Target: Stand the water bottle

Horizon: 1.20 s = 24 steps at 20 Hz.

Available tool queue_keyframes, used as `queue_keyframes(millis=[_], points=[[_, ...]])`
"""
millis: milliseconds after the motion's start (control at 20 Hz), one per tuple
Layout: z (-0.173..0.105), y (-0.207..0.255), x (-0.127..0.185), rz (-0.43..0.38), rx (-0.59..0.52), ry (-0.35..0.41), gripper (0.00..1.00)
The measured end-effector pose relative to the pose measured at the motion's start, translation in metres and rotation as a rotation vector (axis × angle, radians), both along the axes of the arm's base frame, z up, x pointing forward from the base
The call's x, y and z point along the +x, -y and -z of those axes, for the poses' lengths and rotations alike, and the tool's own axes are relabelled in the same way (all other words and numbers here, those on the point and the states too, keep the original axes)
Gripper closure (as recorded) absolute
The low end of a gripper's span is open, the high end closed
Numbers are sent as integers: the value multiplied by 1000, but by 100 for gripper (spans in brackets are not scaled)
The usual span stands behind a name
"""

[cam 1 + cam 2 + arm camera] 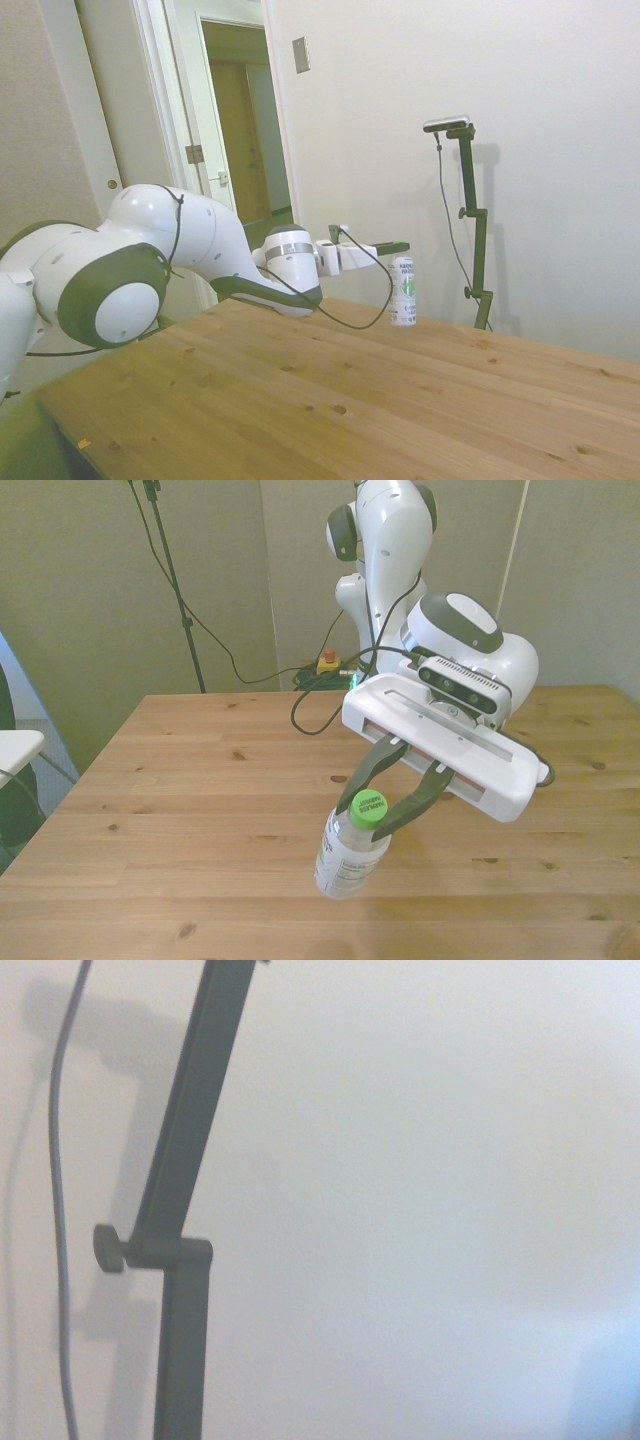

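My gripper [388,806] is pinched shut on the bottle [349,857] just under its green cap [367,806], bottle tilted, base above the table [330,400].

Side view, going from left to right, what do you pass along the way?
Robot arm → claw shut on the cap → water bottle hanging tilted from it, its base just above the wooden table.

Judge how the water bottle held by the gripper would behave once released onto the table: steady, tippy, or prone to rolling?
The water bottle is tall and slim, so probably tippy. Its round body would likely roll if it fell. The gripper holds it only beneath the green cap, so it may swing.
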<state>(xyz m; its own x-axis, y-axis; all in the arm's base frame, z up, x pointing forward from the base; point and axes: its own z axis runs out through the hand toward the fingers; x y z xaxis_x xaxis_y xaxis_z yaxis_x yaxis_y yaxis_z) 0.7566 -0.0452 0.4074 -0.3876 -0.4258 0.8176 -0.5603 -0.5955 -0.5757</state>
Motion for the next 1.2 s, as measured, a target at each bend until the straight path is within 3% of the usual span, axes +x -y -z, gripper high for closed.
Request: queue_keyframes(millis=[800, 850, 1200], points=[[40, 22, -22, 5, 13, -15, 100], [41, 22, -21, 6, 9, -13, 0], [40, 22, -25, 4, 19, -10, 0]])
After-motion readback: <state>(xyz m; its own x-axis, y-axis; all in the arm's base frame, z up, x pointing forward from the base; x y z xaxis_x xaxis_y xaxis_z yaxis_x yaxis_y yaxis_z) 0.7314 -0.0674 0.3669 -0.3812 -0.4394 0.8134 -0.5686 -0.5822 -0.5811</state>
